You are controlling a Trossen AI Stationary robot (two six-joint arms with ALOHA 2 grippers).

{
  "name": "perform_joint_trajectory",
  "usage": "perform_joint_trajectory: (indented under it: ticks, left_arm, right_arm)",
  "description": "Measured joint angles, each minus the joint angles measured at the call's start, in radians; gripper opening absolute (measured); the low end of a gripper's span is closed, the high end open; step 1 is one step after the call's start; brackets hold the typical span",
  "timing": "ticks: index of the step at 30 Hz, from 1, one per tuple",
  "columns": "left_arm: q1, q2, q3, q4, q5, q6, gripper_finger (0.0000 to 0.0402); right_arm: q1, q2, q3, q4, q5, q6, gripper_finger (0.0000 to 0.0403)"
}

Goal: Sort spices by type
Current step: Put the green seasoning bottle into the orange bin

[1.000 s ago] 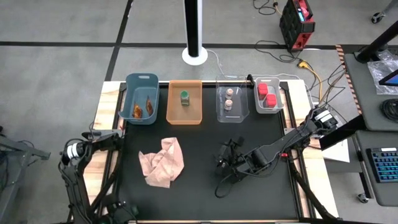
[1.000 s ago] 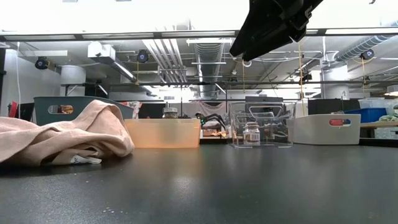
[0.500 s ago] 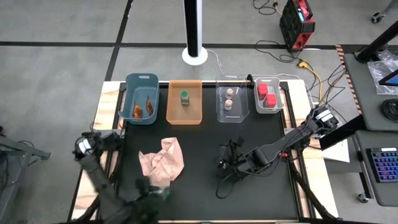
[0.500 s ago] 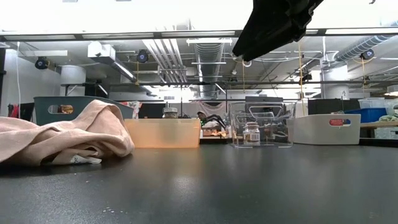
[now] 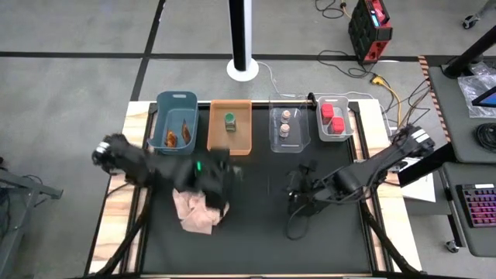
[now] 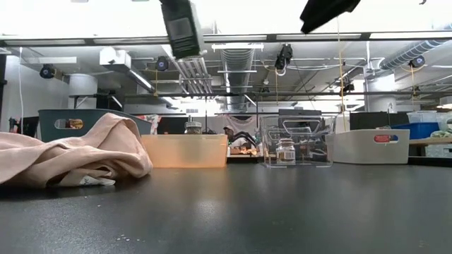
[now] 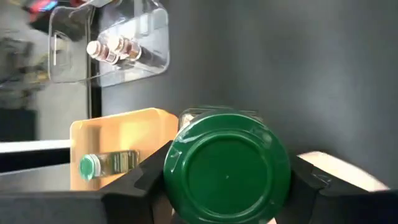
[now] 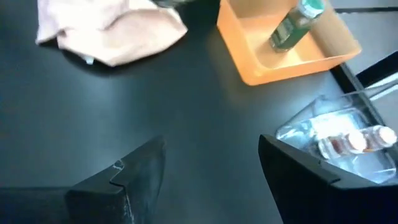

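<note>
Left gripper [image 7: 227,205] clamped on a green-capped jar [image 7: 227,174], held above the pink cloth [image 5: 200,211] just before the orange bin [image 5: 231,128], where we see a second green-capped jar [image 5: 230,121], right gripper [image 8: 208,180] with fingers apart, empty, mid-table.

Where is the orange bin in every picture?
High view: orange bin, second from left in the back row.
Low view: low orange wall, left of centre.
Left wrist view: behind the held green-capped jar, at.
Right wrist view: at.
Shared landmark: pink cloth.
</note>
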Motion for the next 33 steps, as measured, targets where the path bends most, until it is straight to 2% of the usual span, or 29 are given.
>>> perform_joint_trajectory:
  ticks: [4,8,13,18,26,30,33]
  left_arm:
    - [0.229,-0.127,-0.092,0.12,0.182,0.182,0.0178]
    - [0.45,-0.203,-0.186,0.16,0.358,0.267,0.0178]
    - [0.632,-0.231,-0.269,0.161,0.493,0.364,0.0178]
    - [0.699,-0.222,-0.309,0.225,0.524,0.499,0.0178]
    - [0.787,-0.2,-0.29,0.236,0.541,0.642,0.0178]
    - [0.827,-0.2,-0.313,0.274,0.682,0.647,0.0178]
    - [0.827,-0.192,-0.358,0.358,0.685,0.64,0.0178]
  right_arm:
    - [0.0,-0.071,-0.001,-0.006,0.001,-0.019,0.024]
    - [-0.005,-0.119,-0.001,-0.004,0.001,-0.068,0.0237]
    - [-0.049,-0.143,-0.001,0.016,0.002,-0.116,0.0241]
    - [-0.101,-0.142,-0.003,0.0,0.0,-0.114,0.024]
    - [-0.13,-0.142,-0.008,0.0,-0.007,-0.091,0.0237]
    - [-0.13,-0.141,-0.008,0.001,-0.007,-0.076,0.0241]
    - [-0.13,-0.141,-0.008,0.002,-0.007,-0.064,0.0242]
